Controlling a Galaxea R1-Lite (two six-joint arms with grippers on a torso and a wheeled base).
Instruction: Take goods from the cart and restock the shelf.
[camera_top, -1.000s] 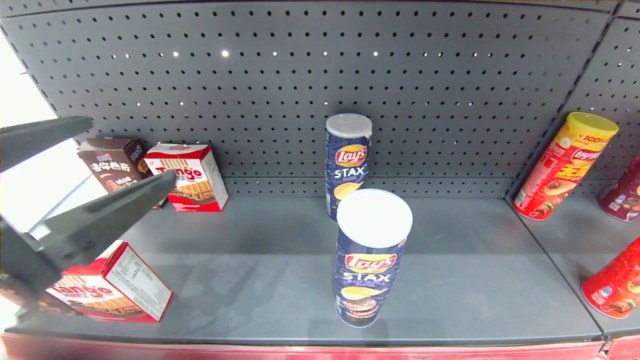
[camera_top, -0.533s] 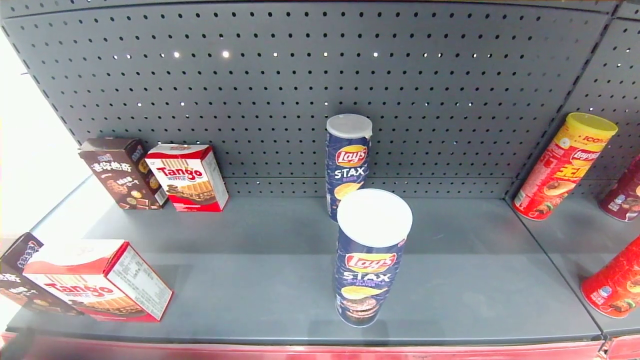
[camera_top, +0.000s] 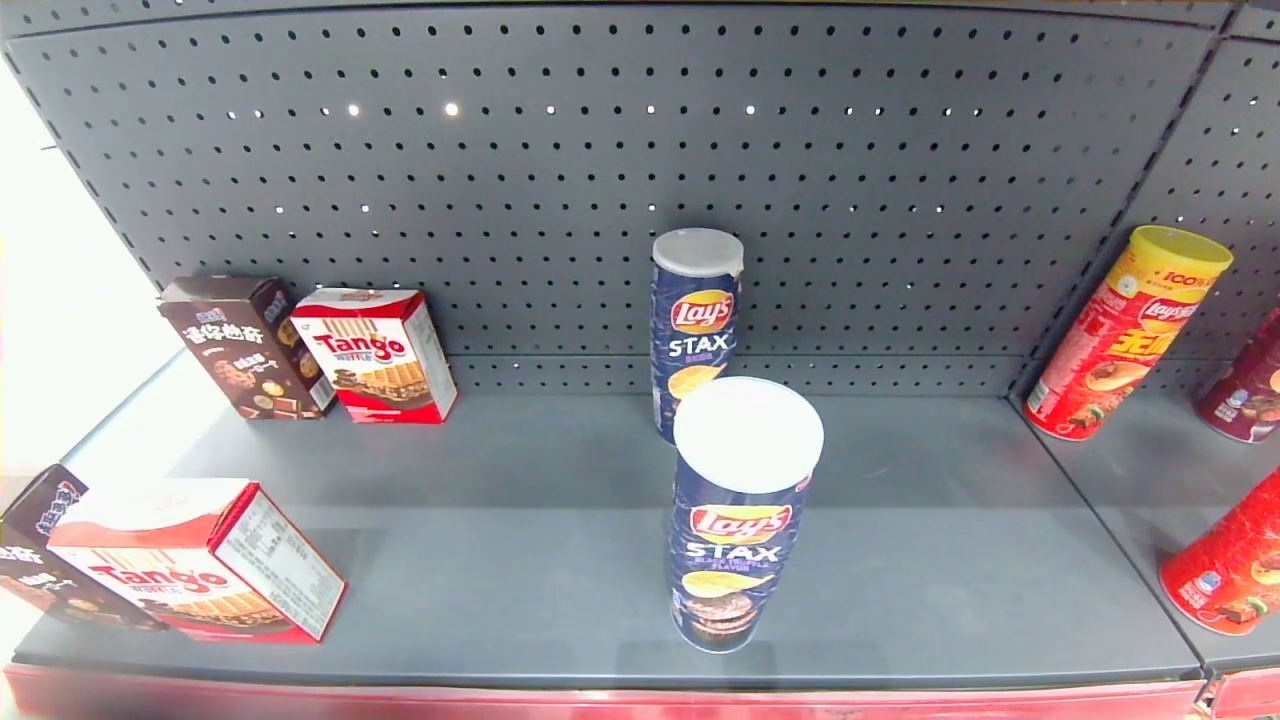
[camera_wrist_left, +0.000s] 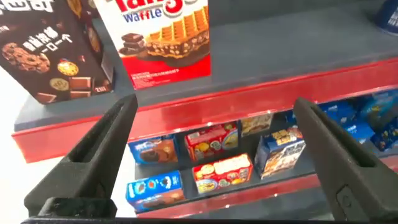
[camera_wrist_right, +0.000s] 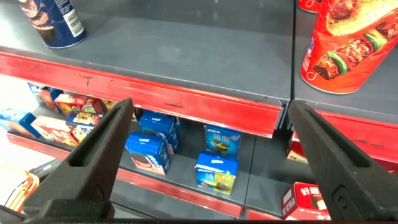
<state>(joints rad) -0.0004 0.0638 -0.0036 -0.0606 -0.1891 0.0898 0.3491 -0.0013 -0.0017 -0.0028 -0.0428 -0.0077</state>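
Gapes wide, empty, at left gripper (camera_wrist_left: 211, 158), waffle box (camera_wrist_left: 158, 37) and cookie box (camera_wrist_left: 50, 53) on the shelf (camera_wrist_left: 280, 43) beyond its fingertips. Likewise at right gripper (camera_wrist_right: 208, 162), red can (camera_wrist_right: 345, 43) beyond one finger, blue can (camera_wrist_right: 56, 22) beyond the other.

I stand before a shop's pegboard-backed shelf (camera_top: 520, 570), its chip cans (camera_top: 740, 530) and wafer boxes (camera_top: 375, 355) faced out, snack packs (camera_wrist_left: 211, 142) stocked below.

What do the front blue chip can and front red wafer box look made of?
Front blue chip can: probably paperboard tube, glossy printed wrap; white lid looks like matte plastic. Front red wafer box: printed cardboard, judging by crisp folded edges.
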